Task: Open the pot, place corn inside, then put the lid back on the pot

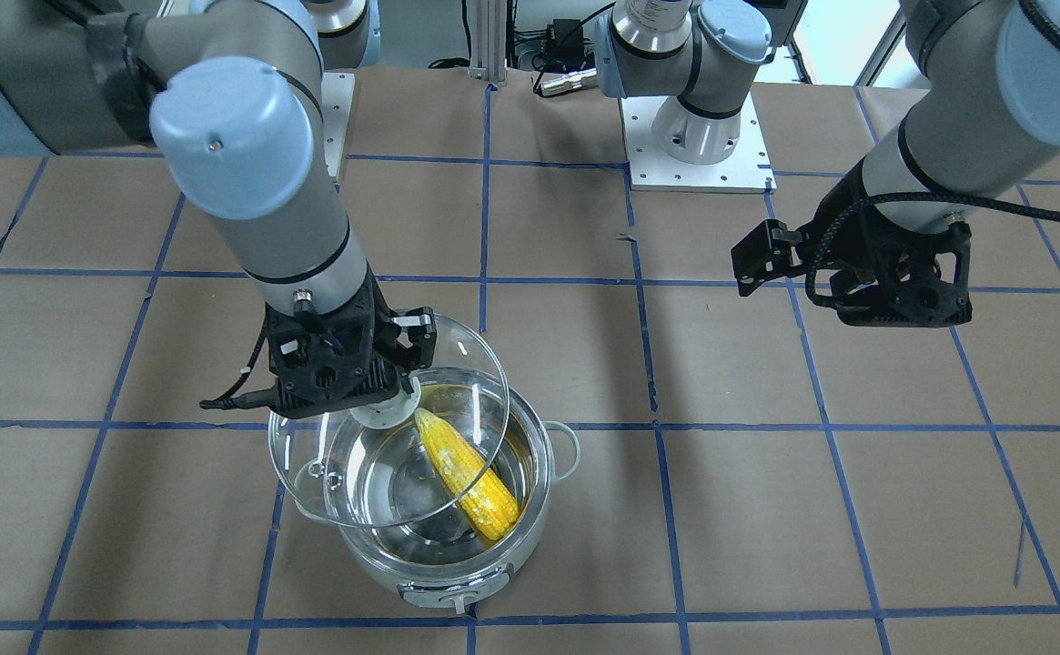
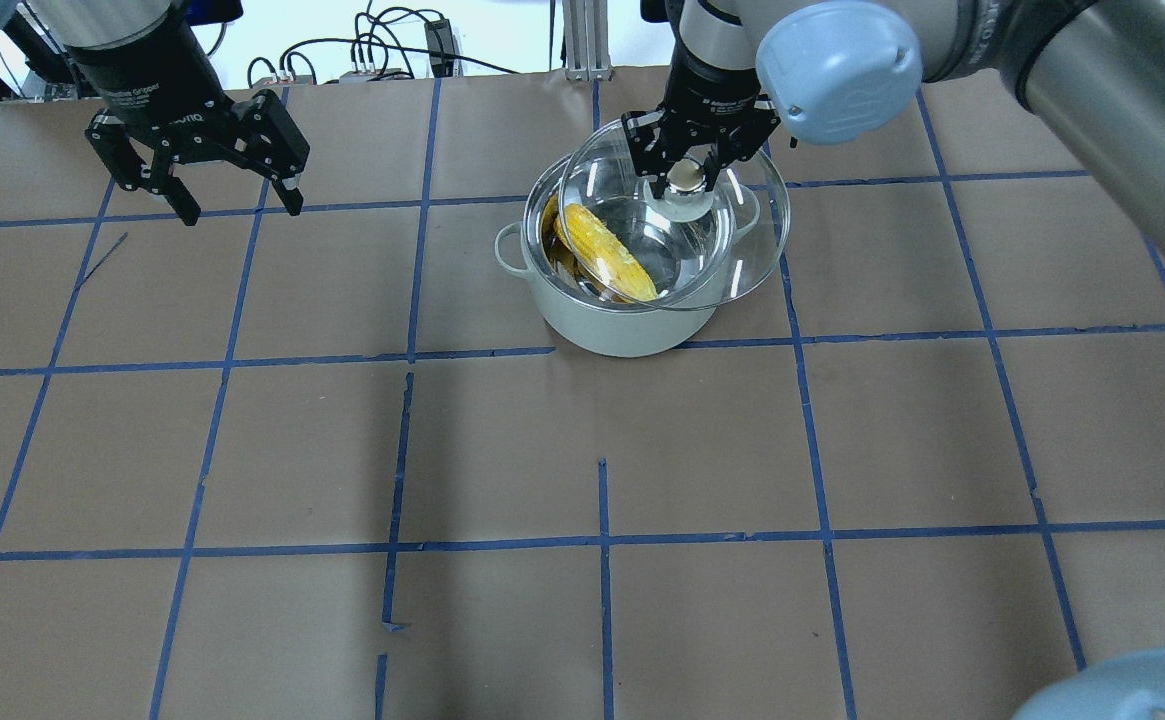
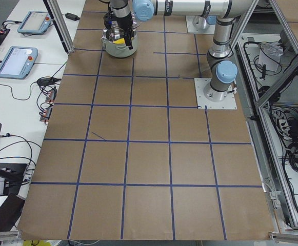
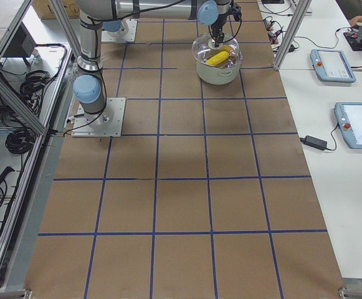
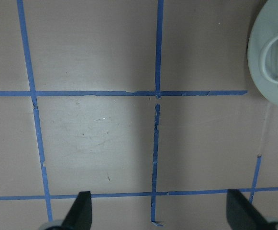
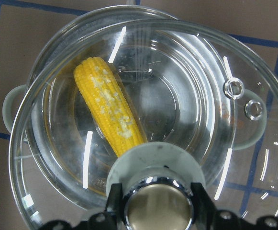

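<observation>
The pale grey-green pot stands on the table, also seen in the front view. The yellow corn lies inside it, slanted against the steel wall. My right gripper is shut on the knob of the clear glass lid and holds the lid tilted just above the pot, shifted toward the robot's right. The lid shows in the front view and the right wrist view. My left gripper is open and empty, far to the left of the pot, above the table.
Brown paper with blue tape grid lines covers the table. The arm bases stand on white plates at the robot side. The left wrist view shows bare table and the pot's side handle at its right edge.
</observation>
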`<state>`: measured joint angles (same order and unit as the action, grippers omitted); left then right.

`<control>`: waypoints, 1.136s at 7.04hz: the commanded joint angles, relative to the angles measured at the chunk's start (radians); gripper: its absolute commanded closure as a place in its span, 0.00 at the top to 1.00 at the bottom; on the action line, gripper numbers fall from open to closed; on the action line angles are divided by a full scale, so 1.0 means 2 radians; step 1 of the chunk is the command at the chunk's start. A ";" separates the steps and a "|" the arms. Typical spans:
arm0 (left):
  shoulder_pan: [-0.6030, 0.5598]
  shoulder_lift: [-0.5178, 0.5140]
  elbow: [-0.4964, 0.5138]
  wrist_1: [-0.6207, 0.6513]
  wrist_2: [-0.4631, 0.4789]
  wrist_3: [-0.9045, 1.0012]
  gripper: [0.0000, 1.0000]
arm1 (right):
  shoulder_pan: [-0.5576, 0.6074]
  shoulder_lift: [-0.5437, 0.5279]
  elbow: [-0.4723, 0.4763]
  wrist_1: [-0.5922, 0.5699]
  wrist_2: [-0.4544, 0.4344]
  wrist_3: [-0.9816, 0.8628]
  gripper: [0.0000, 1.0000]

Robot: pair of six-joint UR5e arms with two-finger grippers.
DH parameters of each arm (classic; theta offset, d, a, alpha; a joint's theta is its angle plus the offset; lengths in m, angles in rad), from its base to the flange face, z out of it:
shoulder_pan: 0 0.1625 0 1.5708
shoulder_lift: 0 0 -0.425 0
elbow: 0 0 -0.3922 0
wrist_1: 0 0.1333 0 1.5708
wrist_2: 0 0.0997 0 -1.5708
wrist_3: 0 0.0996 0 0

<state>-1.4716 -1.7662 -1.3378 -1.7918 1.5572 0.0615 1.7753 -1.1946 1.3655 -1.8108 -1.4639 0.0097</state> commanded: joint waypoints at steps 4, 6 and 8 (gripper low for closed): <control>-0.006 0.014 -0.036 0.002 0.002 -0.049 1.00 | 0.007 0.037 -0.023 -0.004 0.000 0.020 0.31; -0.007 0.007 -0.037 0.004 0.002 -0.050 1.00 | 0.010 0.042 -0.033 0.000 0.000 0.025 0.32; -0.020 0.009 -0.037 0.012 0.001 -0.055 1.00 | 0.016 0.046 -0.034 -0.002 0.026 0.044 0.32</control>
<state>-1.4960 -1.7499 -1.4103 -1.7794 1.5612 -0.0415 1.8019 -1.1063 1.2995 -1.8133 -1.4456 0.0735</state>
